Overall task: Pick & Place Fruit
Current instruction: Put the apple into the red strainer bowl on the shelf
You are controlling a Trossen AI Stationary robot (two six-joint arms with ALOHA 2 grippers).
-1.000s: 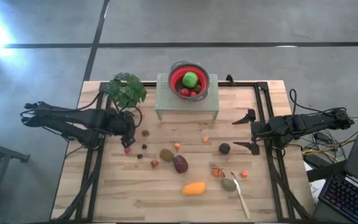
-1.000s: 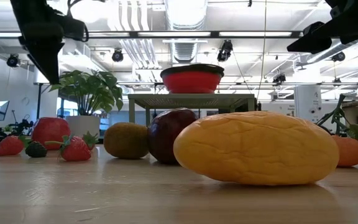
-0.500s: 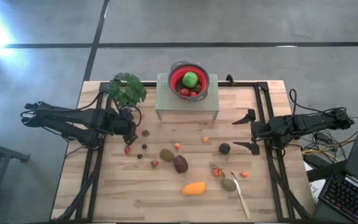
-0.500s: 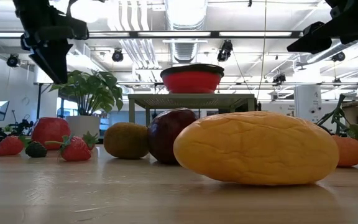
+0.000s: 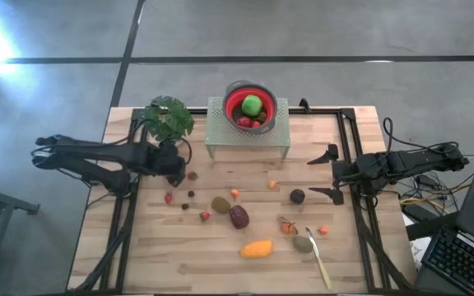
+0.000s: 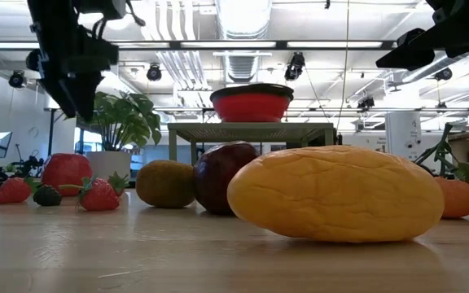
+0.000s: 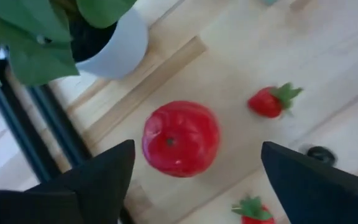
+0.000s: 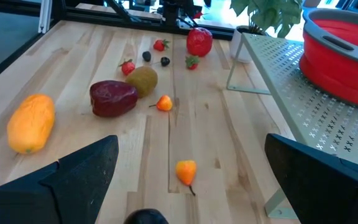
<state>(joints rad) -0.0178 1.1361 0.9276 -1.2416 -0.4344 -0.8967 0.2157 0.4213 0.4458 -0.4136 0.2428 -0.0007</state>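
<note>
My left gripper is open and hangs above a round red fruit that rests on the table beside the potted plant. In the high view the gripper hides that fruit. Strawberries and dark berries lie close by. A brown oval, a maroon oval, an orange oval and a dark fruit lie mid-table. The green apple sits in the red bowl. My right gripper waits open by the right edge.
The red bowl stands on a perforated grey stand at the far edge. A slim pale utensil and an olive oval lie near the right near corner. Small orange berries are scattered. Black rails run along both sides.
My left gripper has moved toward the far edge and slightly right, from over the strawberry to over the round red fruit by the plant, staying open. No fruit has moved.
</note>
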